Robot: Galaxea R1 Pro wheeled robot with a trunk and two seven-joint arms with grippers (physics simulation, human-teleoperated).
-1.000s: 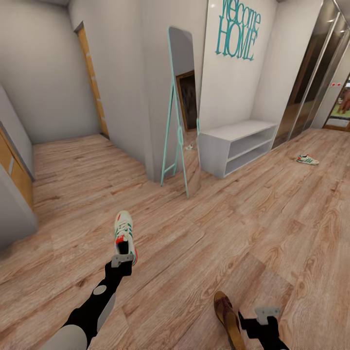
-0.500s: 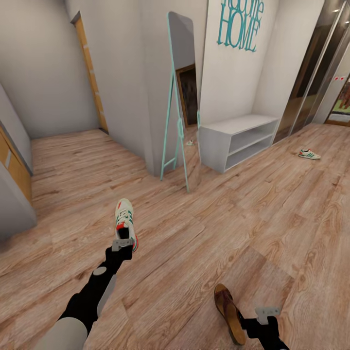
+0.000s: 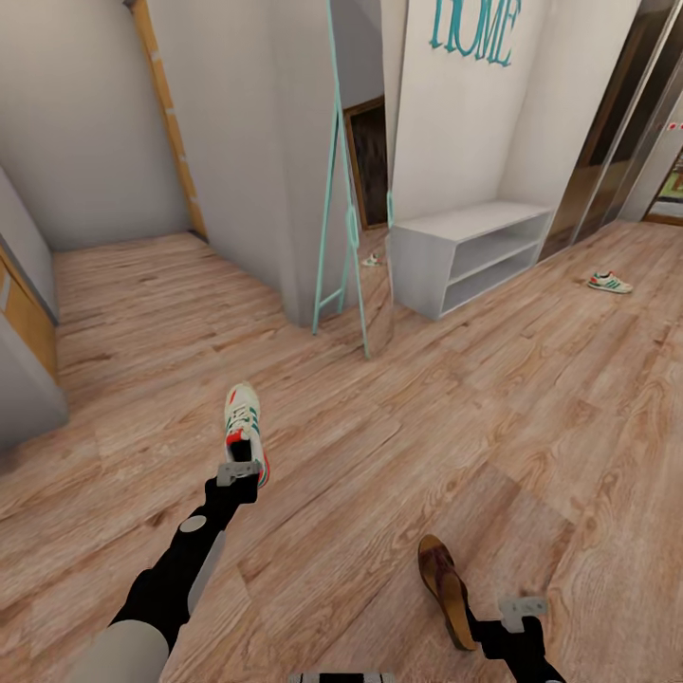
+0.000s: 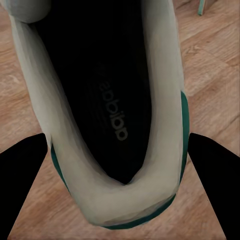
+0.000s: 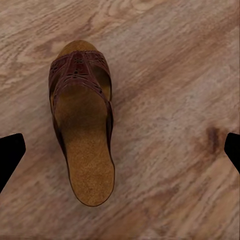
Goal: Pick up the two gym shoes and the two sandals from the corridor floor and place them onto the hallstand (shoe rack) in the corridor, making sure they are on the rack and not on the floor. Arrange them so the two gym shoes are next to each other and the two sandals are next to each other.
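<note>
White lace-up gym shoe with green stripes (image 3: 243,420) sits clamped at its heel in the left gripper (image 3: 238,471); right gripper (image 3: 523,607), fingers spread apart, hovers beside the dark-brown leather sandal (image 3: 446,588).

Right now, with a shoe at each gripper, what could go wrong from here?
The left gripper sits at the gym shoe's heel with its fingers either side; a heel-only hold may let it swing or slip. The sandal lies off-centre between the right gripper's fingers, so closing could miss it.
</note>
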